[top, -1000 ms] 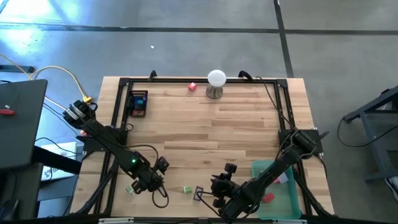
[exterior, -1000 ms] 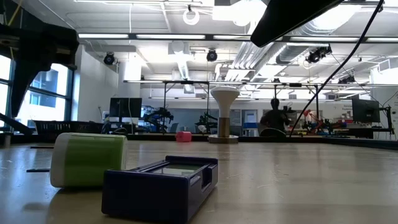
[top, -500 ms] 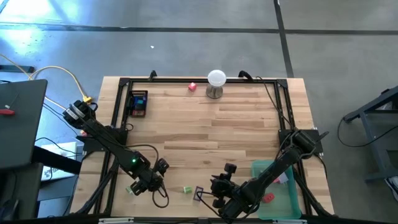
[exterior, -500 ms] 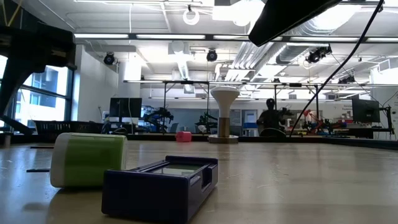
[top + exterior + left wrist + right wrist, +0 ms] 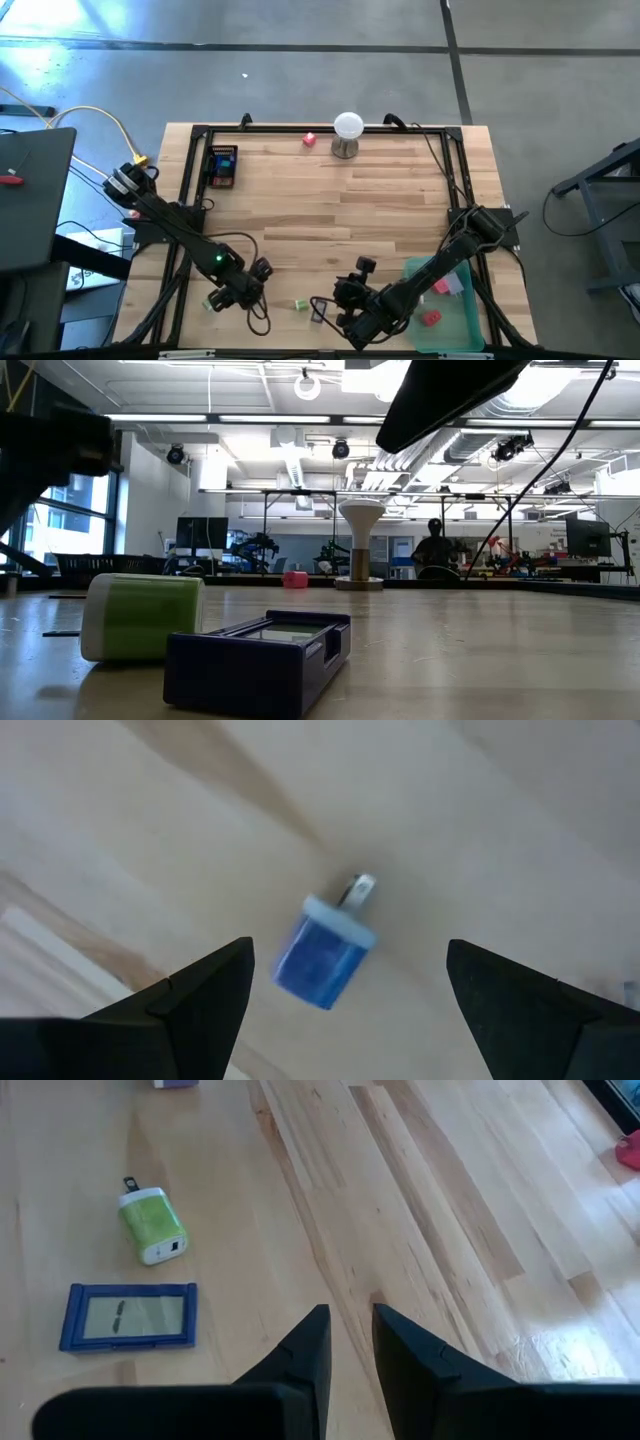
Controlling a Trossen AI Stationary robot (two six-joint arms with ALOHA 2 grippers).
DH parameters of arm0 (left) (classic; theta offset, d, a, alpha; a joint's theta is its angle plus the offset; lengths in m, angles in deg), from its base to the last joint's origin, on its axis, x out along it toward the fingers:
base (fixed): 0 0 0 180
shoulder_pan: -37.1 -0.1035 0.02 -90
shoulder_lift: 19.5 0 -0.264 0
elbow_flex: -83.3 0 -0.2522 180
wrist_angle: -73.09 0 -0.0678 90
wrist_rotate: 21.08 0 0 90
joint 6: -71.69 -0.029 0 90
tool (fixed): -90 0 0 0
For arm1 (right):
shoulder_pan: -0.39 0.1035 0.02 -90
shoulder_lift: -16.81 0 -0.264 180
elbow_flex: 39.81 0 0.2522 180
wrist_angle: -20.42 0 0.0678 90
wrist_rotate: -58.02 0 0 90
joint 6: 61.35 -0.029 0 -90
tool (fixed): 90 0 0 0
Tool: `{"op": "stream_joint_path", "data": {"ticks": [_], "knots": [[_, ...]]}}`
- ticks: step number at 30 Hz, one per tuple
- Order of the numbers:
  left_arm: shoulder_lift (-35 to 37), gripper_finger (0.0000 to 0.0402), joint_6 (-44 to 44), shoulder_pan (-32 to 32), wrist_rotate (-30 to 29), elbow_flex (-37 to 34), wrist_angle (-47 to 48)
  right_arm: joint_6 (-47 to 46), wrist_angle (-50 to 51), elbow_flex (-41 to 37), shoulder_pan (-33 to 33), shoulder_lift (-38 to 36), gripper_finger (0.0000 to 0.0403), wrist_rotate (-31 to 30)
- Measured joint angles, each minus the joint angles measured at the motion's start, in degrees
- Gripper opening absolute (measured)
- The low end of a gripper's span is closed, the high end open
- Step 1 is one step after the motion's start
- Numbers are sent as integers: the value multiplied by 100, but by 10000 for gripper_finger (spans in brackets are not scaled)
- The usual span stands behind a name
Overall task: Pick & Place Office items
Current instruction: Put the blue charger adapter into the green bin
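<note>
Fingers (image 5: 200,1005) of the left gripper (image 5: 345,990) stand spread wide above a small blue office item (image 5: 325,948) with a metal tab, which lies on the wooden surface (image 5: 340,210) between them without touching either; seen from above, this left gripper (image 5: 247,290) hangs over the near left part of the surface, well apart from the white ball on its metal stand (image 5: 347,133) at the far edge. Right gripper (image 5: 345,312), near the front edge and straight across the surface from that white ball, has its fingers (image 5: 305,1355) drawn close together with only a narrow gap and nothing held. Just beside it, on the side away from the green bin (image 5: 455,320), lie a flat dark blue rectangular frame (image 5: 130,1317) and a green block with white ends (image 5: 152,1226), the two close together but not touching; the level camera shows the same green block (image 5: 140,616) behind the dark frame (image 5: 262,652). A small pink piece (image 5: 310,139) sits just beside the white ball, and a dark boxy item with coloured markings (image 5: 222,165) rests near the far left corner. Red and pink pieces (image 5: 432,318) lie inside the green bin at the near right corner. In the room beyond the surface a person (image 5: 433,550) shows at a workbench
</note>
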Motion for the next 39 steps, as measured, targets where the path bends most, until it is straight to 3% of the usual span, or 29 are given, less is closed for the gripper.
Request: {"op": "stream_joint_path", "data": {"ticks": [8, 13, 39], "knots": [[-349, 323, -4, -228, -68, -5, -23, 2, -9, 0, 11, 0, 64, 0], [-368, 320, -94, -337, 255, -5, -45, 2, -24, 0, 9, 0, 64, -2], [-744, 221, -665, -365, 200, 15, -160, 4, -39, 0, 9, 0, 64, -4]]}}
